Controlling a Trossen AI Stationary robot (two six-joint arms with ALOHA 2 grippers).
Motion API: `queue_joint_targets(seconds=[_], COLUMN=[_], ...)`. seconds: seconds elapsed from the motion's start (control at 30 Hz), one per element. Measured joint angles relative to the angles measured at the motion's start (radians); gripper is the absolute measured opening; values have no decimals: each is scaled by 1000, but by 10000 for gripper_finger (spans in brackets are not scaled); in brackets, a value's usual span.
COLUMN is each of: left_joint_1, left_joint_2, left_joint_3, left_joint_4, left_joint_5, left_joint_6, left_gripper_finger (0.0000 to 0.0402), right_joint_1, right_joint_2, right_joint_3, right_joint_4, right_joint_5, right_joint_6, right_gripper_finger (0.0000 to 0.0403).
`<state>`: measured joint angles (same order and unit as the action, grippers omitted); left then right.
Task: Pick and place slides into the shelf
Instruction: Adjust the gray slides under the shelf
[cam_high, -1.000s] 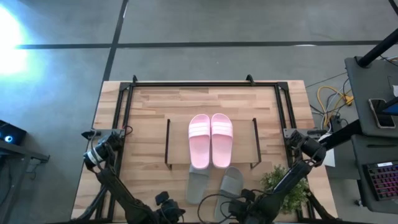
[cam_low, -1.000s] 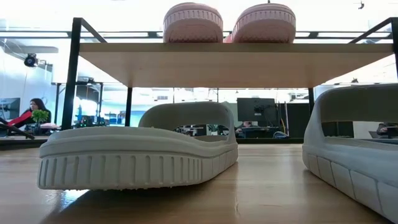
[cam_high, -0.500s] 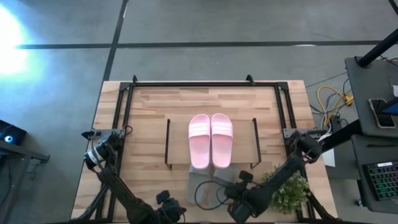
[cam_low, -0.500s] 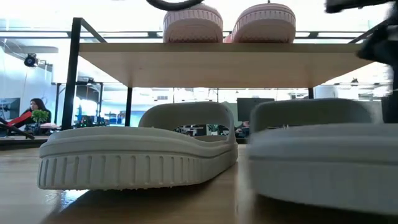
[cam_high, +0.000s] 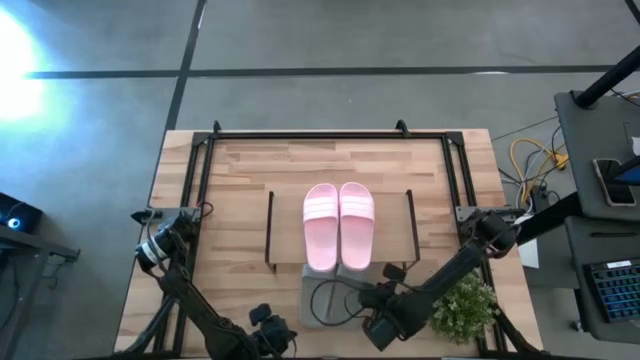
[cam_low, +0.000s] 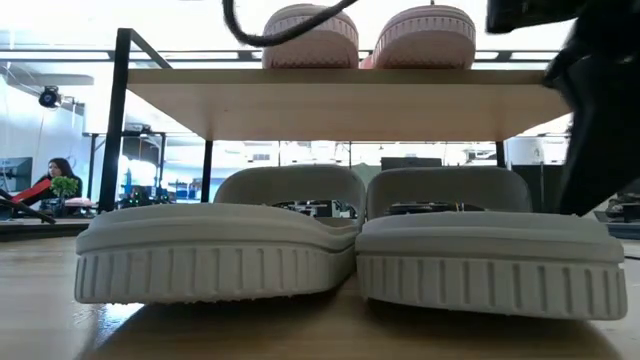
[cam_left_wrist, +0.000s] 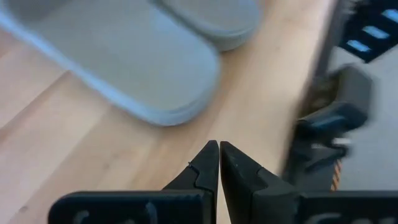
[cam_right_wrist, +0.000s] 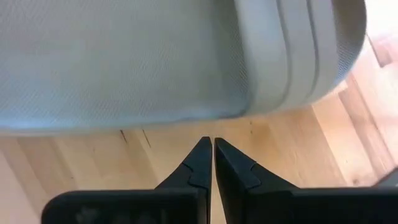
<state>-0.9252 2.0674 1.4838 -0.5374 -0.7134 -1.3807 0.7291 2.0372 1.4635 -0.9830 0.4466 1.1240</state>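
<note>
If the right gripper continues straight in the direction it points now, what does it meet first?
Most likely the grey-green slide directly ahead of the right gripper, whose jaws are shut. A strip of bare table separates them; depth is unclear.

text: none readable | labels: none | brands: none | numbers: none | signs: none

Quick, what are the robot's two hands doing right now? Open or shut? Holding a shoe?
Left gripper: shut, holding nothing, above the table near a grey-green slide.
Right gripper: shut, empty, right beside the other grey-green slide.
</note>
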Motion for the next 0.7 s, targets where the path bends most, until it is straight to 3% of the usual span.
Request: queue_joint_targets(seconds=[0.33,0.57,0.7], left_joint_1=[69,146,182], left_joint_2=[2,2,2], left_joint_3=[-140,-167,-167], left_joint_4=[42,171,162], left_joint_5=[25,34,39], left_joint_6=[-129,32,61], left_gripper_finger=[1,1,1], right_joint_1=[80,87,87], right_joint_2=[-15,-15,-15], right_joint_3=[6,7,8], right_joint_4=[-8,-8,-8], right_joint_5=[-1,-1,-1], right_joint_6=[116,133,132], right_gripper_finger=[11,11,11])
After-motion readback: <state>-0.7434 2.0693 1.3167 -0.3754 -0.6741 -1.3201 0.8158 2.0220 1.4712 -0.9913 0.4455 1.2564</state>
